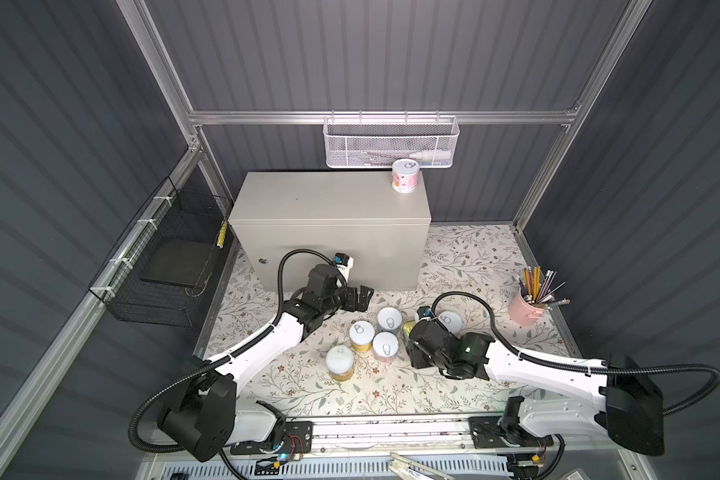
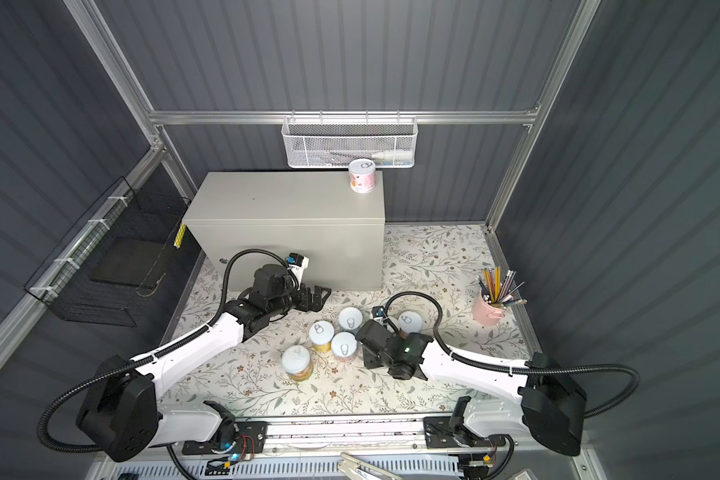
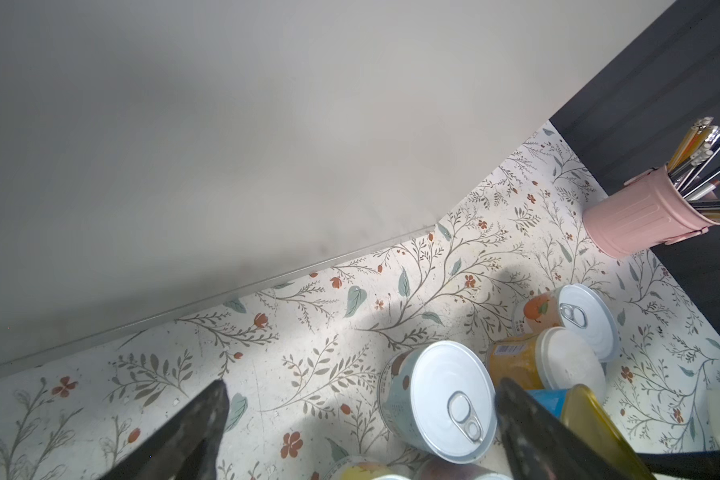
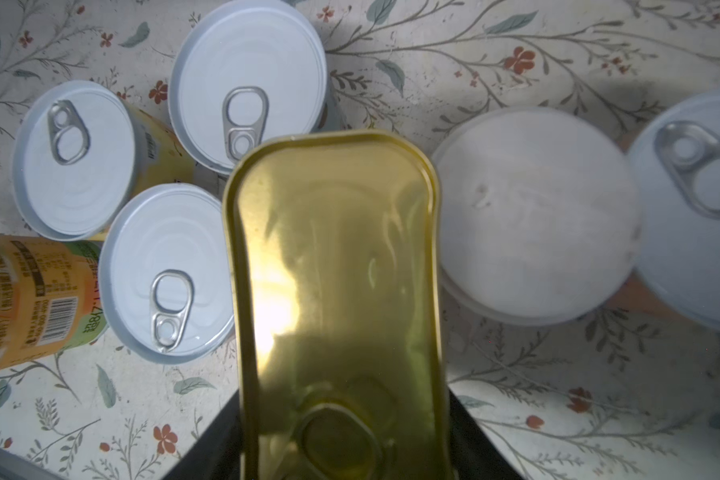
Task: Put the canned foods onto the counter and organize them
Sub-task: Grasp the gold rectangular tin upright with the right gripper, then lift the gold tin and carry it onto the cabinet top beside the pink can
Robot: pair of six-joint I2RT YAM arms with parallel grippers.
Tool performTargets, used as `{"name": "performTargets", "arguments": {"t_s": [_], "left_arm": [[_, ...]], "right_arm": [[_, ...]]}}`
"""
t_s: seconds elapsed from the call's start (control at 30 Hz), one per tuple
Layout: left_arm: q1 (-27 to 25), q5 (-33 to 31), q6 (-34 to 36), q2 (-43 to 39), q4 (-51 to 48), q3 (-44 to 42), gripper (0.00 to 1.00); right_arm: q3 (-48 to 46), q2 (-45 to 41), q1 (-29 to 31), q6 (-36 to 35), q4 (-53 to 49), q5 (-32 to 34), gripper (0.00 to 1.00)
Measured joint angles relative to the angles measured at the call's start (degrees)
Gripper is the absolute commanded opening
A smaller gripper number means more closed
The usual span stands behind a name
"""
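Grasping appears to be the step in hand: the right hand (image 4: 341,415) is closed on the gold-topped tin (image 4: 337,249), among round cans (image 1: 385,347) at lower centre in a top view. The left hand (image 1: 360,297) is wide open and empty. Next, as judged: set the tin down and let go of it.

Nothing read in full.
- Orange-label can (image 4: 26,299): carried barcode (image 4: 57,321) and blocks of small Chinese print, too blurred to read. Larger green characters beside barcode were also unclear.
- Yellow-label can (image 4: 154,145): showed short line of dark print, unreadable.
- White-lidded orange can (image 3: 512,357): had small dark print block, unreadable.
- Pink-label can (image 1: 405,178) on surface (image 1: 329,199): showed pink graphics, any text too small.
- Yellow strip (image 1: 223,235) on black wire basket: bore black marks, unreadable.
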Motion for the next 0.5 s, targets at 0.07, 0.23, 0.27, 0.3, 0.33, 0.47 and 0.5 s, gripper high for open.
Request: {"name": "performTargets", "arguments": {"t_s": [0.07,0.23,0.27,0.3,0.33,0.47,0.5], "left_arm": [[0.0,0.0,0.0,0.0,0.1,-0.2,1.00],[0.0,0.0,0.0,0.0,0.3,-1.0,1.00],[0.0,0.0,0.0,0.0,0.4,-1.3,1.00],[0.0,0.0,0.0,0.0,0.5,-1.6,1.00],[0.0,0.0,0.0,0.0,0.5,-1.8,1.00],[0.0,0.0,-0.1,0.0,0.7,-2.7,1.00],[0.0,0.0,-0.1,0.0,0.7,-2.8,1.00]], "right_arm": [[0.0,-1.3,0.0,0.1,-0.3,0.1,0.49],[0.0,-4.2,0.0,0.1,-1.2,0.8,0.49],[0.0,-4.9,0.0,0.1,-1.8,1.0,0.48],[0.0,-5.9,0.0,0.1,-2.5,1.4,0.48],[0.0,-6.7,0.0,0.1,-3.1,1.7,0.48],[1.4,-8.9,0.0,-0.5,-6.9,3.5,0.48],[2.3,-9.0,0.0,-0.7,-8.1,3.8,0.47]]}}
